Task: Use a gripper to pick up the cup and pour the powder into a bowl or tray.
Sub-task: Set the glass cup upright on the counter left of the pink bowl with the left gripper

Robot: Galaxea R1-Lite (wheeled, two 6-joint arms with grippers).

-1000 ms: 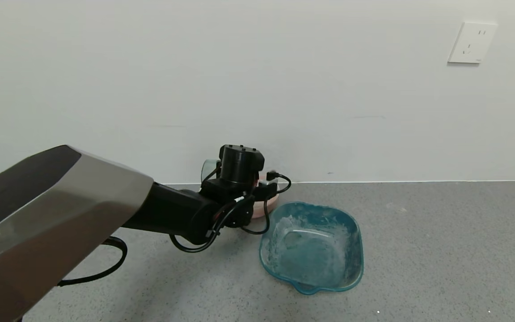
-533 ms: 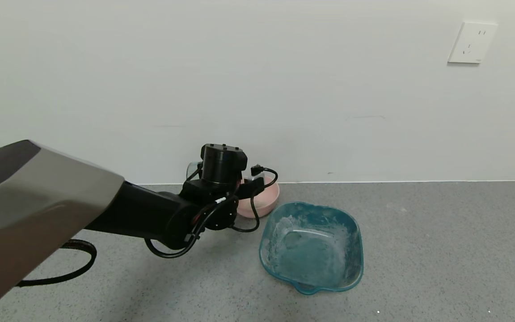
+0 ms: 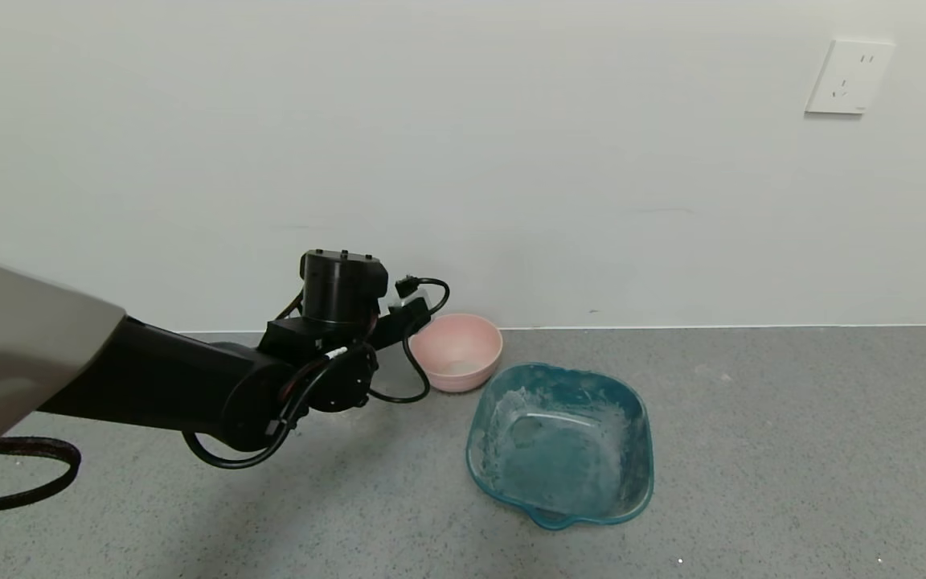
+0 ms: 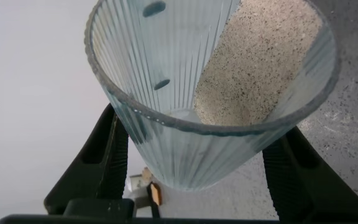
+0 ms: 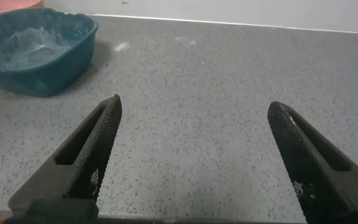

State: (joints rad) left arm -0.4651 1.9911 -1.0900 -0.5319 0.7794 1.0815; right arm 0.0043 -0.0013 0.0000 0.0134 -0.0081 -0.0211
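The cup (image 4: 210,93) is pinched between the fingers of the left pincer (image 4: 197,168), held above the counter (image 3: 752,450) just to the left of the bowl (image 3: 456,351); in the head view the cup is hidden behind the wrist. Powder is still seen inside the cup, so the pour can't be judged done. The tray (image 3: 561,442), dusted white, sits near the bowl. The right pincer (image 5: 194,155) is held spread above bare counter, idle

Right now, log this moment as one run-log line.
left hand: shut on cup, left of pink bowl | cup: tipped, powder visible inside | right hand: open, idle over counter | teal tray: white-dusted
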